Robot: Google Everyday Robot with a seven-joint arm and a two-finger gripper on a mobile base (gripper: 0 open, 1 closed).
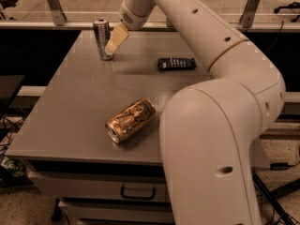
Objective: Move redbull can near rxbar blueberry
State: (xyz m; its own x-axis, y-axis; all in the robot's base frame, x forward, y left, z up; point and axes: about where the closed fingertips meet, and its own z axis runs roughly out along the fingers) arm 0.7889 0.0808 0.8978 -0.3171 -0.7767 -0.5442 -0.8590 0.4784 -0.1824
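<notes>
The redbull can (101,37) stands upright at the far left of the grey table (70,111). It is slim and silver with dark panels. The rxbar blueberry (176,63) lies flat to its right near the table's far edge, a dark wrapper with pale lettering. My gripper (114,43) reaches down from the arm and sits right beside the can, at its right side. One pale finger (116,38) shows against the can.
A fatter gold can (131,120) lies on its side in the middle front of the table. My large white arm (211,125) fills the right side. A drawer with a handle (138,191) is below the table front.
</notes>
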